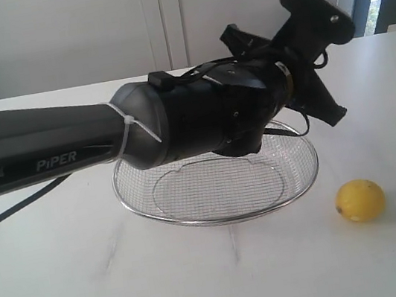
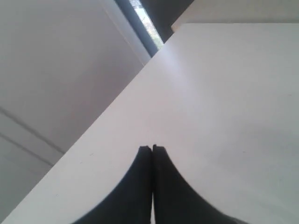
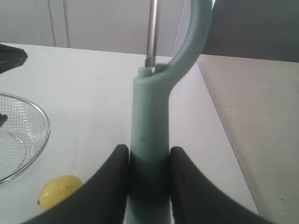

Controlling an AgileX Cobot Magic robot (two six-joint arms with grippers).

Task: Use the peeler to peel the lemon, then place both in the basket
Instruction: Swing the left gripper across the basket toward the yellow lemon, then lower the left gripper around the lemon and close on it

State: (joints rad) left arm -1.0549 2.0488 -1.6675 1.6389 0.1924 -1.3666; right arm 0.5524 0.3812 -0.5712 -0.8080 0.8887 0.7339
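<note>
A white tabletop [image 1: 92,286] carries a wide, shallow wire-mesh basket [image 1: 224,220], which has nothing in it. The lemon [image 1: 360,200] sits on the tabletop just outside its rim, toward the right of the exterior view, with nothing touching it. The right end effector [image 3: 149,151] is part-closed on the straight handle of the pale teal peeler [image 3: 154,102], whose curved head and thin metal blade point away from the wrist. The lemon lies below it, apart from fingers and blade. The left arm [image 1: 46,142] reaches across above the basket. The left end effector [image 2: 152,149] is fully closed on nothing, over bare tabletop. The lemon looks firm, smooth and likely to roll, so it is probably best pinched across its middle. The peeler seems light and stiff, best held by the handle.
</note>
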